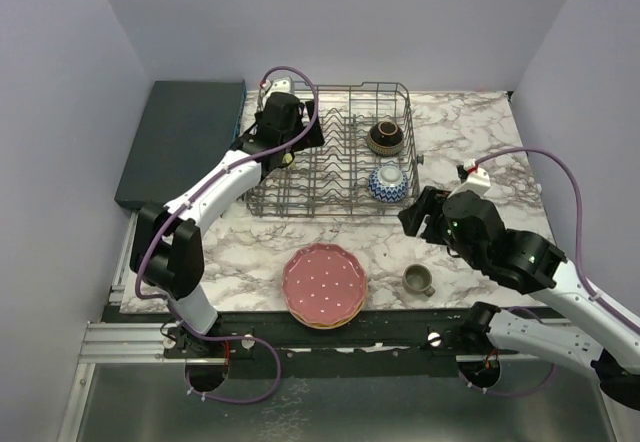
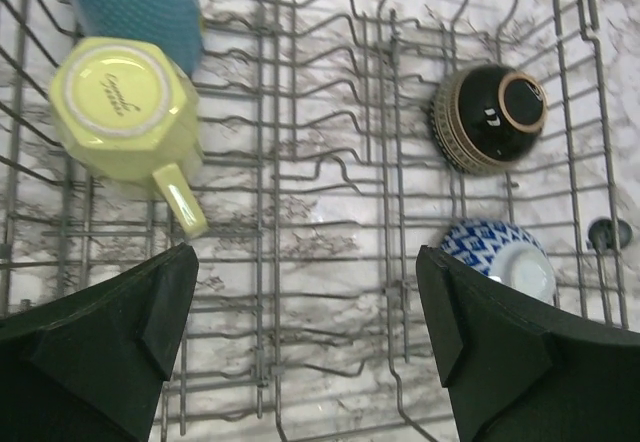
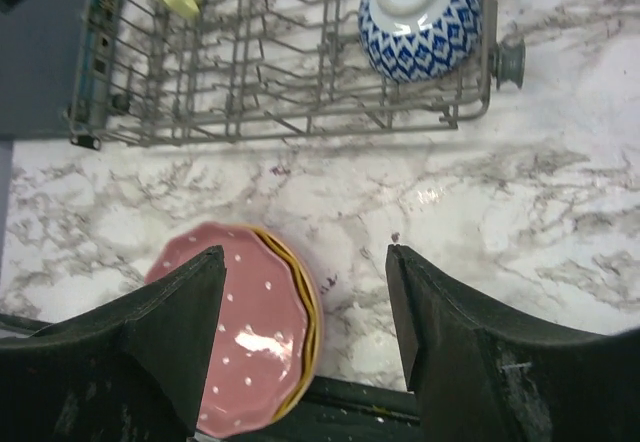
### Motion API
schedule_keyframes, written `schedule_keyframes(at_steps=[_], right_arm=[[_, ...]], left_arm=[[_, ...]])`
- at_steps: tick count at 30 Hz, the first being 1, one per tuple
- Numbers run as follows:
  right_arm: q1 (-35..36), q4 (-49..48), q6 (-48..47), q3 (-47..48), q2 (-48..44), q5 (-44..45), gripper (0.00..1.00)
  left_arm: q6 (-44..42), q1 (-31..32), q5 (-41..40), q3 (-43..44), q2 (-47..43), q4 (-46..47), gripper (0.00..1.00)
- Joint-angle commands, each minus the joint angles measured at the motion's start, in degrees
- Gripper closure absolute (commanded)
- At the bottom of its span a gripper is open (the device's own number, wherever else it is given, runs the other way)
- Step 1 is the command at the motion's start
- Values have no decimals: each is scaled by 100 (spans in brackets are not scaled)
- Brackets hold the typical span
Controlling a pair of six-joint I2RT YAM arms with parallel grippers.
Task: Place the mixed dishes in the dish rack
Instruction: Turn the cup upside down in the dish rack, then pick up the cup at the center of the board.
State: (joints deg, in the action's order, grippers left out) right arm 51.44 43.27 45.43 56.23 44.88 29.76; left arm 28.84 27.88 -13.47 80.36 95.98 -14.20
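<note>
Right now both pincers gape wide and empty. The left gripper (image 2: 306,262) hangs over the grey wire dish rack (image 1: 345,87), which holds a pale yellow mug (image 2: 120,107) and blue mug (image 2: 135,2) left, and a dark brown bowl (image 2: 490,117) and blue patterned bowl (image 2: 500,252) right. The right gripper (image 3: 305,257) hovers over the marble table (image 1: 470,132). A pink dotted plate (image 1: 323,282) and an olive-grey mug (image 1: 417,280) sit near.
</note>
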Motion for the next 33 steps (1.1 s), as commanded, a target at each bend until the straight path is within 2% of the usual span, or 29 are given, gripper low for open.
schedule_keyframes(at_steps=[1, 6, 9, 23, 33], right_arm=[[7, 958, 234, 176, 117, -450, 28], [6, 1612, 352, 334, 456, -613, 28], [6, 1919, 358, 407, 706, -650, 28], [7, 2880, 986, 368, 1681, -410, 28], [-89, 2835, 1247, -77, 1896, -474, 28]], left_arm=[[-28, 14, 1436, -174, -302, -229, 1], [16, 18, 2464, -309, -468, -283, 1], [-9, 22, 2760, -432, -635, -333, 1], [-162, 16, 3053, -1057, -1396, -674, 1], [-194, 23, 3361, -1386, -1610, -716, 1]])
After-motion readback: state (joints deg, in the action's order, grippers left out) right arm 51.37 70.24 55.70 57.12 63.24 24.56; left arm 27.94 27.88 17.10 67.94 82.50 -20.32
